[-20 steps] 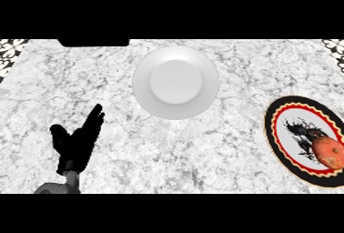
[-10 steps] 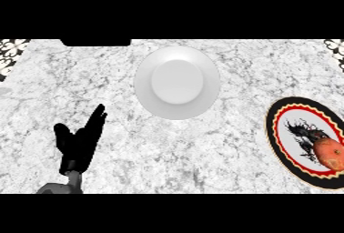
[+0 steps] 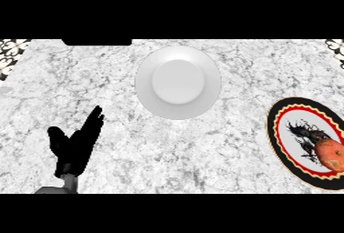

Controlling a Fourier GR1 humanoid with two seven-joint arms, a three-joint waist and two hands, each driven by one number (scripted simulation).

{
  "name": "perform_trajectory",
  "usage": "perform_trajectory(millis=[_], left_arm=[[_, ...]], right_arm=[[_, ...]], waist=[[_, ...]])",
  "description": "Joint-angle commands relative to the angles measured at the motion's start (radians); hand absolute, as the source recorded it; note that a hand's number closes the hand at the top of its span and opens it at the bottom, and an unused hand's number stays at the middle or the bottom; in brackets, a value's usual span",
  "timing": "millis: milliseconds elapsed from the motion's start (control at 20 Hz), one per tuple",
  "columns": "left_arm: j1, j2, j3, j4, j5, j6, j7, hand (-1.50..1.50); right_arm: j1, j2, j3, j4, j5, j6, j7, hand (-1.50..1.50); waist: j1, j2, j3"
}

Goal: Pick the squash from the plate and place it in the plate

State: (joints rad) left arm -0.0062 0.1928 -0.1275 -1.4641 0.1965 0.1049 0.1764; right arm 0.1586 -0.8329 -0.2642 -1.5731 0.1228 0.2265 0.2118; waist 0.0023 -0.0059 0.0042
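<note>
A marbled grey-and-white counter (image 3: 222, 159) fills the head view, with a plain white plate (image 3: 178, 82) lying near its far edge at about twelve o'clock from the centre. At roughly four o'clock, hard against the right border of the view, sits a second plate, the patterned plate (image 3: 295, 136), ringed in black, red and cream with a dark figure painted on its pale middle; part of it is cut off by the view's edge. The orange-red squash (image 3: 331, 154) rests on this patterned plate, toward its lower right side and partly out of view, well apart from the white plate. The robot's left hand (image 3: 73, 148) shows at about eight o'clock, rising from the lower edge on its grey forearm (image 3: 60, 187), its black fingers (image 3: 94, 122) straight and pointing up toward one o'clock, thumb spread to the side, with nothing in its grasp and nothing touching it. It rests well apart from both plates. The right hand does not appear anywhere in the view. Dark patterned patches (image 3: 12, 52) show at the counter's far corners, and a black strip (image 3: 97, 42) lies along the far edge at about eleven o'clock.
</note>
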Motion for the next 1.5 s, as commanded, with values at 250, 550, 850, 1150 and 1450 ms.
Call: perform_trajectory(millis=[250, 550, 850, 1150, 1450], left_arm=[[-0.057, -0.033, 0.017, 0.096, -0.025, 0.001, 0.045, 0.00], [0.038, -0.054, -0.001, 0.058, -0.042, -0.008, 0.001, 0.00], [-0.012, -0.062, -0.010, -0.017, -0.065, 0.018, 0.115, 0.00], [0.015, -0.082, -0.006, 0.015, -0.087, 0.007, 0.053, 0.00], [0.013, -0.092, 0.003, 0.002, -0.095, 0.005, 0.076, 0.00]], right_arm=[[-0.020, 0.116, 0.047, -0.007, 0.081, 0.027, 0.017, -1.50], [0.009, 0.138, 0.058, -0.014, 0.200, 0.003, 0.031, -1.50], [-0.069, 0.193, 0.100, 0.022, 0.295, -0.006, 0.120, -1.50], [-0.153, 0.241, 0.125, 0.128, 0.346, 0.000, 0.076, -1.50], [-0.120, 0.218, 0.082, 0.170, 0.359, 0.057, 0.008, -1.50]], waist=[[-0.007, 0.007, -0.004], [-0.005, 0.006, -0.004], [-0.001, 0.006, -0.004], [0.003, 0.007, -0.004], [-0.003, 0.006, -0.004]])
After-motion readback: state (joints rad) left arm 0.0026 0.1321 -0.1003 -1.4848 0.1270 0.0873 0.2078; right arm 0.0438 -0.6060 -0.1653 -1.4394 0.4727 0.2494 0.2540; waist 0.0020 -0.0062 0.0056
